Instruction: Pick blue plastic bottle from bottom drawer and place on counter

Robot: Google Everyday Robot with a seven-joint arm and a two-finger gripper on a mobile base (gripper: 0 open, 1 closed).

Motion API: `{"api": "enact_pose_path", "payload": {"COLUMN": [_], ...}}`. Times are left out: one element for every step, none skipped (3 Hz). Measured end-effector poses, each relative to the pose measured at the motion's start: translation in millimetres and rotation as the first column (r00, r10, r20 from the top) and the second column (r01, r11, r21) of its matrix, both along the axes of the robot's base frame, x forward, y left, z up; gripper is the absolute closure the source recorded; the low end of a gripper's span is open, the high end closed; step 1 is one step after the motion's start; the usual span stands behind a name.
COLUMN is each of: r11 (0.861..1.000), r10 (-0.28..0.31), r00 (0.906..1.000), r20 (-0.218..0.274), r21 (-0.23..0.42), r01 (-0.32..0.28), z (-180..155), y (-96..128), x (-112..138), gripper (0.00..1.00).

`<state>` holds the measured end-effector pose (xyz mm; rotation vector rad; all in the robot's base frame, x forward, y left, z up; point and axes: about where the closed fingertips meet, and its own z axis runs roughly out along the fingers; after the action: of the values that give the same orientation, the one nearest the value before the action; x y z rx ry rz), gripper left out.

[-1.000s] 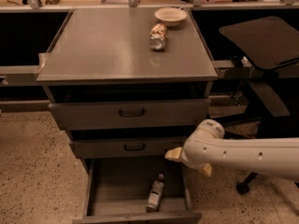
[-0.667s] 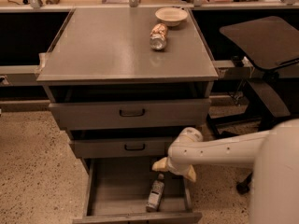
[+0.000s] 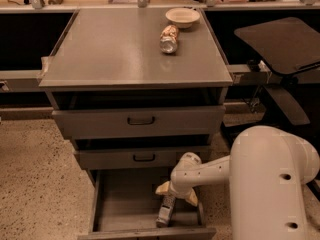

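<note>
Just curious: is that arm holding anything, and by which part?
Nothing yet, it seems. The gripper hangs open over the upper end of the blue plastic bottle, which lies in the bottom drawer.

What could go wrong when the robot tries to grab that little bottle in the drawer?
The blue plastic bottle lies flat in the bottom drawer, and the open gripper sits over one end, so it might slip out. The middle drawer is behind the arm, so lifting could bump it. On the counter, the can lies on its side and might roll if nudged.

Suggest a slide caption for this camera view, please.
Open gripper poised over the blue plastic bottle lying in the open bottom drawer.
</note>
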<state>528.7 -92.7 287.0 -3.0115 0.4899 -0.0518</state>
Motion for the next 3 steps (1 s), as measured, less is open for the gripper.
{"api": "enact_pose_path", "payload": {"r11": [0.995,0.995,0.998], "r10": [0.015,0.054,0.050], "r00": [0.9999,0.9981,0.9979], "r20": [-0.008,-0.029,-0.041], "r21": [0.098,0.086,0.051], "r01": [-0.014,-0.051,-0.048], "z": [-31.1,-72.8,-106.9], "y": [34.3,51.4,64.7], "x": [-1.3,-7.8,-8.4], "gripper": [0.00,0.00,0.00]}}
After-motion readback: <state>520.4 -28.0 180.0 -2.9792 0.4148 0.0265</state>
